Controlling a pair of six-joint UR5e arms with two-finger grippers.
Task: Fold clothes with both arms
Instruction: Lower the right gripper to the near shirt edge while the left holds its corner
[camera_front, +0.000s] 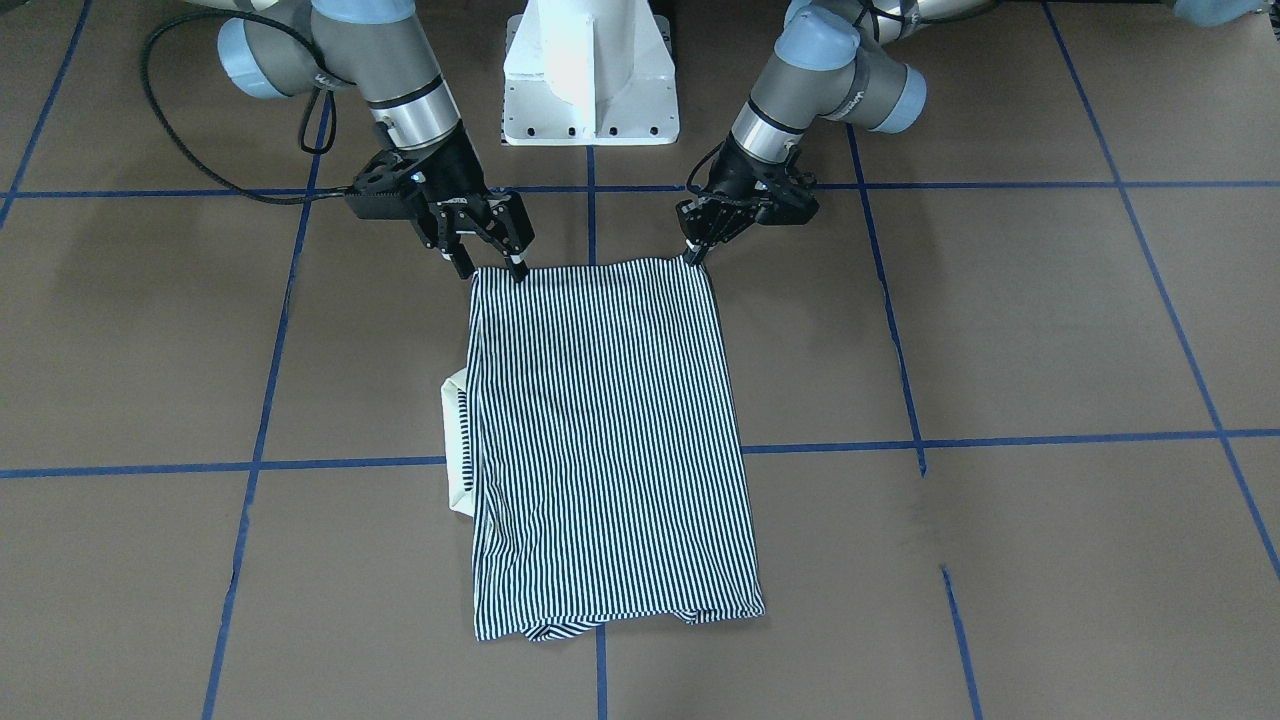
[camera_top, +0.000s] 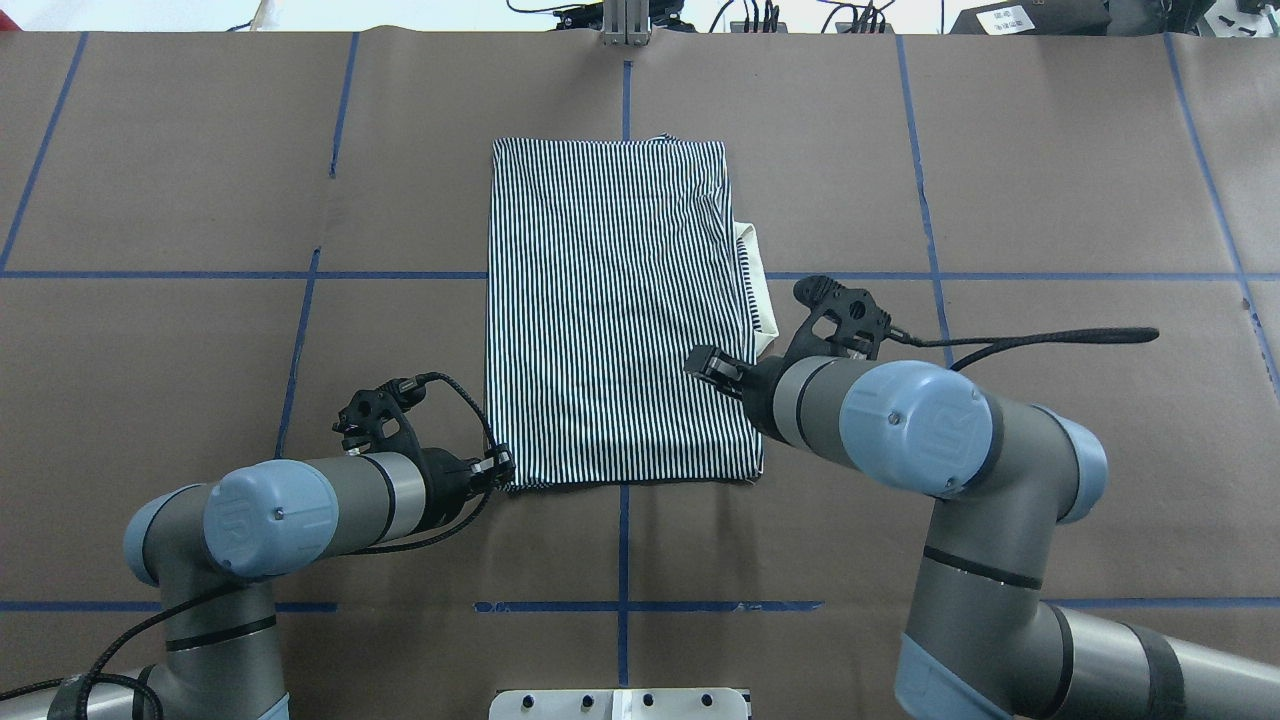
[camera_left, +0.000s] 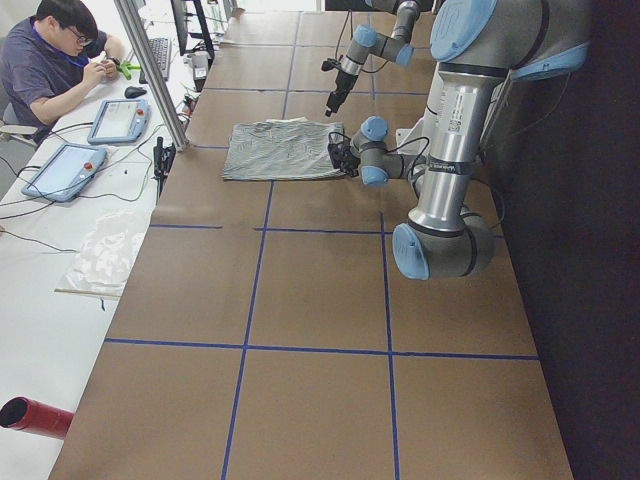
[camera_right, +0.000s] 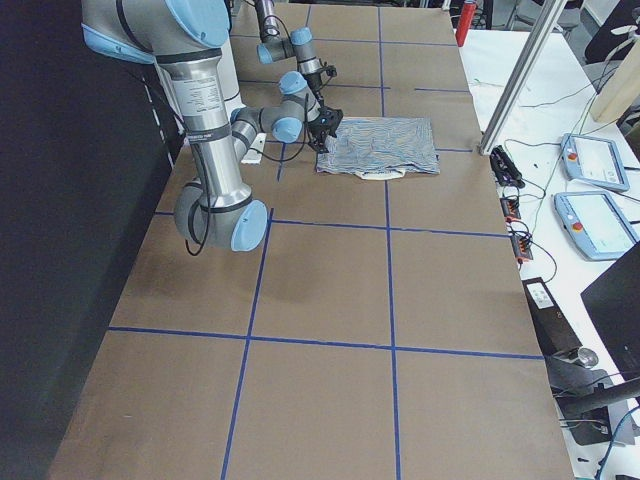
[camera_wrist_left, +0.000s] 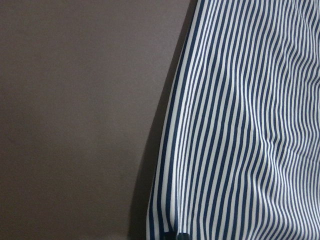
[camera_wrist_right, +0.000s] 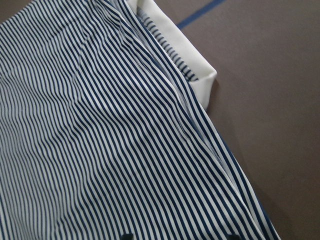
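The shirt (camera_front: 610, 440) lies flat on the table (camera_front: 1000, 320), folded into a long block, collar (camera_front: 457, 440) poking out one side. The left gripper (camera_front: 694, 258) pinches one near corner. The right gripper (camera_front: 492, 270) sits at the other, fingers apart. I think one more fold is left.

The striped shirt (camera_front: 610, 440) hides most of its cream collar (camera_front: 453, 478); on the left gripper (camera_front: 695, 257) the small jaws seem pinched on a corner.

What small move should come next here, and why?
Probably lower the right end effector and close on its corner of the polo shirt: it hangs open above the fabric, while the left end effector looks shut on its corner.
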